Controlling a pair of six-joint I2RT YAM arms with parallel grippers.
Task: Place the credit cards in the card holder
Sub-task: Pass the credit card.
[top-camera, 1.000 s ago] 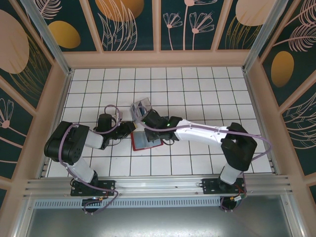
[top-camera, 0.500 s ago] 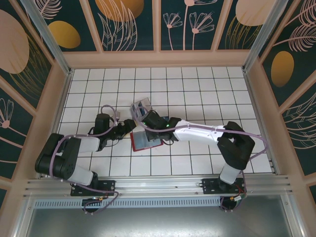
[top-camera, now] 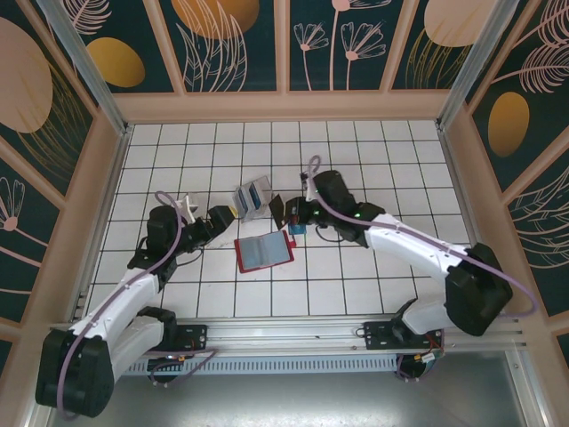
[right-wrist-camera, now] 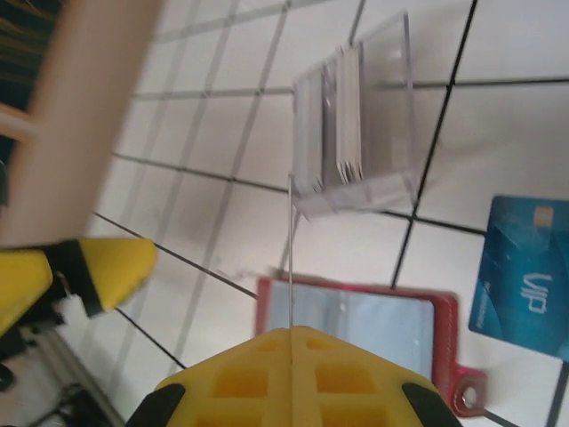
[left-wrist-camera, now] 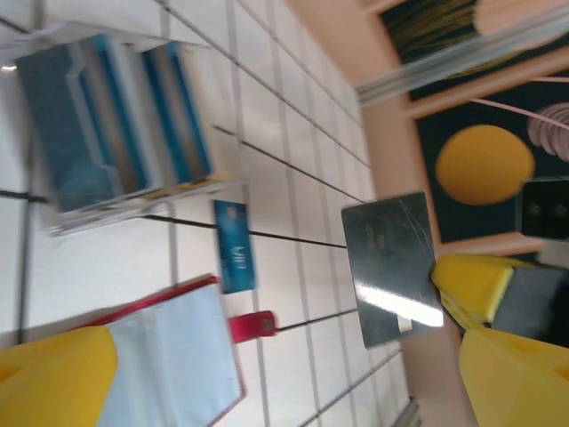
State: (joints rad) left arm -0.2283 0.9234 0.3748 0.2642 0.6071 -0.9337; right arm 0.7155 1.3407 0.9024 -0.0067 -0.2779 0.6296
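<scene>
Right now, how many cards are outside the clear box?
2: blue card on tiles beside the card holder; dark card in the right gripper. Pockets may hide more.

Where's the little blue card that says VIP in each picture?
Top external: the blue VIP card lies mid-floor, just right of the red card holder.
Left wrist: the card is left of centre, just above the holder.
Right wrist: the card is at the right edge, beside the holder.
Shared landmark: the open red card holder.
</scene>
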